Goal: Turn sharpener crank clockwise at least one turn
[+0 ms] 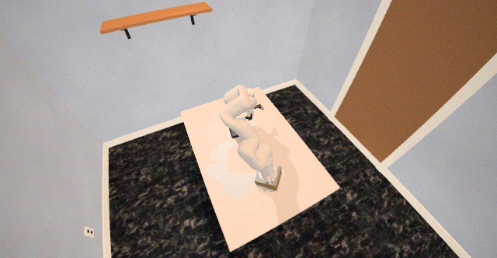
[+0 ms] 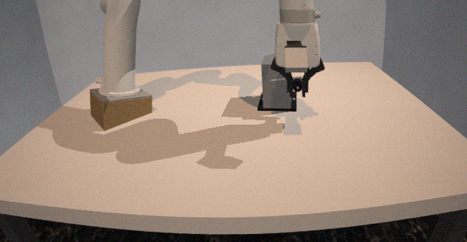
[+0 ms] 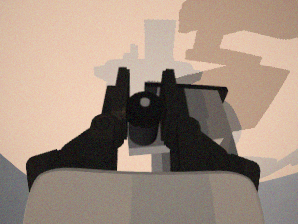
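Observation:
The grey pencil sharpener [image 2: 274,90] stands on its black base at the back middle of the table. Its black crank knob [image 2: 298,86] sits to the right of the body, about halfway up its height. My gripper [image 2: 298,87] points straight down and is shut on the knob, one finger on each side. In the wrist view the gripper [image 3: 144,106] holds the round black knob [image 3: 144,117] between its two black fingers, with the sharpener body [image 3: 202,112] to the right. In the top view the arm [image 1: 245,130] hides most of the sharpener.
The arm's wooden mount block [image 2: 120,107] stands at the table's left. The table edge runs along the front and right. An orange shelf [image 1: 155,16] hangs on the far wall, and a brown door [image 1: 419,56] is at the right.

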You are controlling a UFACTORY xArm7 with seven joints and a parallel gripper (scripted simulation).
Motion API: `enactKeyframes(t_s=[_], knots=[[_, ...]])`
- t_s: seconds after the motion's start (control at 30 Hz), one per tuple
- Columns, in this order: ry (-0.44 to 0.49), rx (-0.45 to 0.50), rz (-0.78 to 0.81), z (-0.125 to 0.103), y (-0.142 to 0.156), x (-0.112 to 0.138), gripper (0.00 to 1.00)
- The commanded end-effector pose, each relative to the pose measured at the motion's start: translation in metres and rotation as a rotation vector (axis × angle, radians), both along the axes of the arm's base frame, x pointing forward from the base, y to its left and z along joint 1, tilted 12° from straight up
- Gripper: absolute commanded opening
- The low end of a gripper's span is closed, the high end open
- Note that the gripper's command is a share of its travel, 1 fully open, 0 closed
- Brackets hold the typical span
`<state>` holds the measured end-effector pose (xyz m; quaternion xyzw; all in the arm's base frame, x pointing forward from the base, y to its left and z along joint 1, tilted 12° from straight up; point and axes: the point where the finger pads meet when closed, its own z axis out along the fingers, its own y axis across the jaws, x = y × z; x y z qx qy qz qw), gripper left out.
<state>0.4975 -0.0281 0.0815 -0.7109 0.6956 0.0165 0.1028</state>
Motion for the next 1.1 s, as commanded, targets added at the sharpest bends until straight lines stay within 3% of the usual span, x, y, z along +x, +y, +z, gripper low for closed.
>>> enactKeyframes(t_s=[0.0, 1.07], knots=[[-0.004, 0.0, -0.001, -0.0001, -0.0004, 0.0017, 0.0], [-0.004, 0.0, -0.001, -0.0096, 0.0013, 0.003, 0.0]])
